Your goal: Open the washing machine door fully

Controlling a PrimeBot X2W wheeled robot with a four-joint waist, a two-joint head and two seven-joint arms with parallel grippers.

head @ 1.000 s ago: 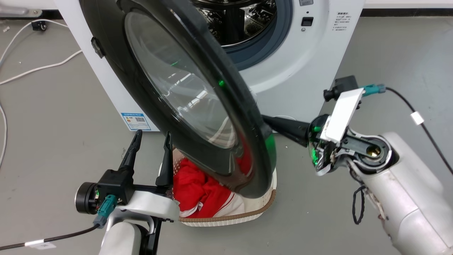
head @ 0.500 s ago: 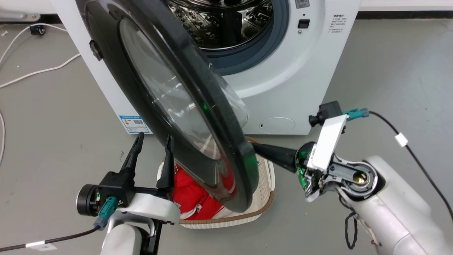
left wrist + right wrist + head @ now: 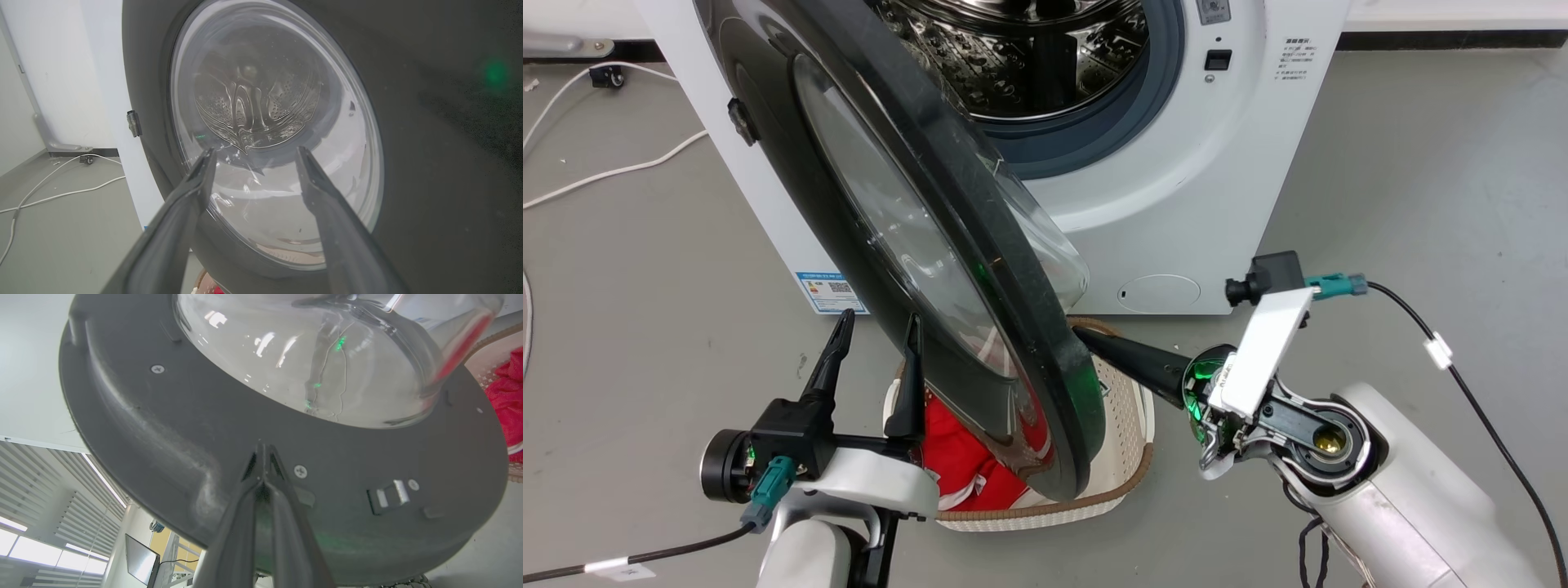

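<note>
My left gripper (image 3: 879, 320): fingers spread apart, pointing up the head view. My right gripper (image 3: 1085, 335): fingers pressed together into one point, aimed up and leftward.

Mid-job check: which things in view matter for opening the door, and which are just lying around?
Part of the job:
washing machine door, partly open
washing machine
right gripper, shut, tips at the door's inner face

Lying about:
white basket holding red cloth, below the door
white cable on the floor
left gripper, open, holding nothing
</note>
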